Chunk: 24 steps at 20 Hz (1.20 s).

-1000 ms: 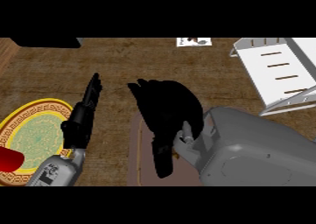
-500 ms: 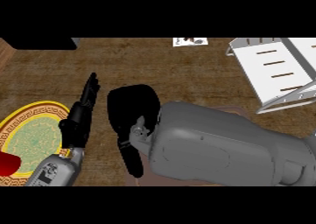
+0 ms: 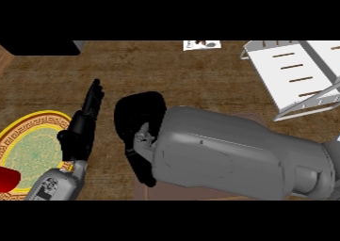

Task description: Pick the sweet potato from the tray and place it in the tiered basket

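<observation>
Fingers of the black left hand [image 3: 82, 127] are straight and together, edge-on, beside a round yellow-rimmed green plate [image 3: 29, 150]. Whether the black right hand [image 3: 139, 129], bent downward, has its fingers apart or curled cannot be told. No sweet potato shows. Bare brown counter [image 3: 200, 80] separates the hands from the white slatted tiered basket [image 3: 297, 75], upper right.

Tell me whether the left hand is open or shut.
Open. The left hand shows edge-on beside the yellow-rimmed plate, its fingers straight and pointing up the view, with nothing held in them.
</observation>
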Tool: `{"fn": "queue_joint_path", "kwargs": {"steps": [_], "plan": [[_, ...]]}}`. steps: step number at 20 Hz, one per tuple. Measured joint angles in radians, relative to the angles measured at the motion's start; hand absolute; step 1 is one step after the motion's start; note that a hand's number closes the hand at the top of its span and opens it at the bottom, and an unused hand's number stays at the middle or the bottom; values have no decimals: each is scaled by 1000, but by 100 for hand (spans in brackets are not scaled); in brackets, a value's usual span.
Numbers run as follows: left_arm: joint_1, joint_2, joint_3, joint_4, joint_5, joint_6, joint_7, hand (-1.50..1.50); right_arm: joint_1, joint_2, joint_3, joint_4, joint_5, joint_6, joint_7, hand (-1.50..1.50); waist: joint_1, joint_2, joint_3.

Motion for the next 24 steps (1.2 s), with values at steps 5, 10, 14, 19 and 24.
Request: {"fn": "queue_joint_path", "kwargs": {"steps": [5,10,14,19,24], "plan": [[11,-1,0,-5,-8,-2,2,0,-23,-17,54,21,-20,15,-14,-150,-1,1,0],[13,-11,-4,-19,-23,6,17,0,-42,-26,92,12,-41,42,-45,-150,-1,2,1],[16,-8,-1,-34,-27,-2,28,0,-50,-22,138,27,-24,63,-75,-150,2,3,1],[35,-10,9,-34,-27,-11,5,0,-50,-33,183,44,13,64,-81,-150,0,3,1],[44,-22,12,-27,-36,-9,-3,0,-25,-57,203,47,35,51,-73,-150,-6,2,1]]}}
